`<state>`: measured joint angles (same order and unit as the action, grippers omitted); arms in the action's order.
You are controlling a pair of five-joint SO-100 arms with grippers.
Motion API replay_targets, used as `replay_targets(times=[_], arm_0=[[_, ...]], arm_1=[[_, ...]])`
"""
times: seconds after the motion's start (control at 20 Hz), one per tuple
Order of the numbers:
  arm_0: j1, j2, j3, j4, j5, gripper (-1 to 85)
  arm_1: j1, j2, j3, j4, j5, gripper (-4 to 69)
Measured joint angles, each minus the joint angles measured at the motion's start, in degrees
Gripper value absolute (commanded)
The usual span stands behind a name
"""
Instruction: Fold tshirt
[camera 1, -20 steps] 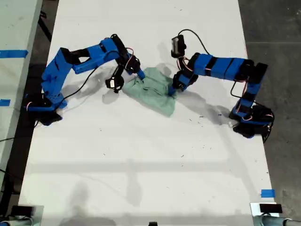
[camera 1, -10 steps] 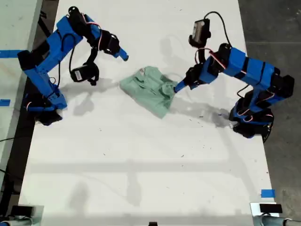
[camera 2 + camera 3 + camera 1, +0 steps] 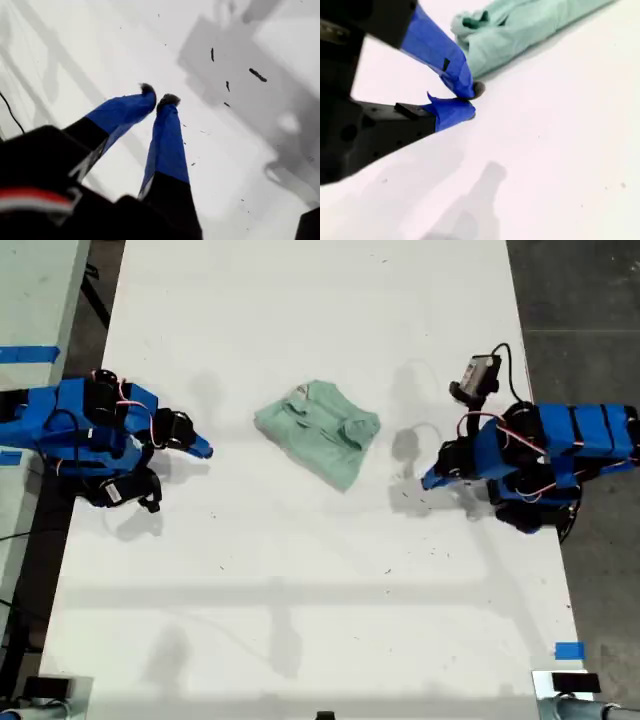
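Observation:
The tshirt (image 3: 320,430) lies as a folded, slightly rumpled pale green bundle on the white table, at the middle of the exterior view's upper half. No gripper touches it. My first gripper (image 3: 428,480) is drawn back at the exterior view's right, low over the table. In its wrist view my first gripper (image 3: 156,99) has its blue fingers together on nothing. My second gripper (image 3: 202,451) rests at the exterior view's left and points toward the shirt. In its wrist view my second gripper (image 3: 470,101) is shut and empty, with the tshirt (image 3: 520,27) a short way beyond the tips.
The white table (image 3: 300,570) runs through the whole exterior view, with small dark specks (image 3: 257,75) near my first gripper. Both arm bases stand at the table's side edges. Blue tape (image 3: 568,650) marks the exterior view's lower right.
Both grippers let go of the tshirt, lifted, and folded back to their own sides of the table. The shirt stays behind as a folded bundle.

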<state>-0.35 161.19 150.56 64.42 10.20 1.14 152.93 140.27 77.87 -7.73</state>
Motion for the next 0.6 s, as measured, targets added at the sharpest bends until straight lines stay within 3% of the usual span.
replay_targets(times=[0.15,0.25,0.4,0.5,0.6], arm_0=[[2.02,19.16,16.61,0.70,-3.52,0.1],[1.58,26.72,21.88,5.54,-4.39,2.5],[-1.76,29.36,22.50,12.66,-5.27,7.0],[-3.60,29.71,22.50,12.92,-5.54,7.3],[-4.22,29.71,22.50,13.01,-5.54,7.5]], arm_1=[[-2.46,10.37,15.12,-4.31,5.54,-1.8],[-2.20,21.97,25.31,-4.83,9.05,0.2],[-2.02,37.44,31.29,-4.92,8.53,0.9],[0.18,38.50,31.73,-4.83,1.32,0.9],[1.32,39.11,31.73,-4.83,-11.87,0.4]])
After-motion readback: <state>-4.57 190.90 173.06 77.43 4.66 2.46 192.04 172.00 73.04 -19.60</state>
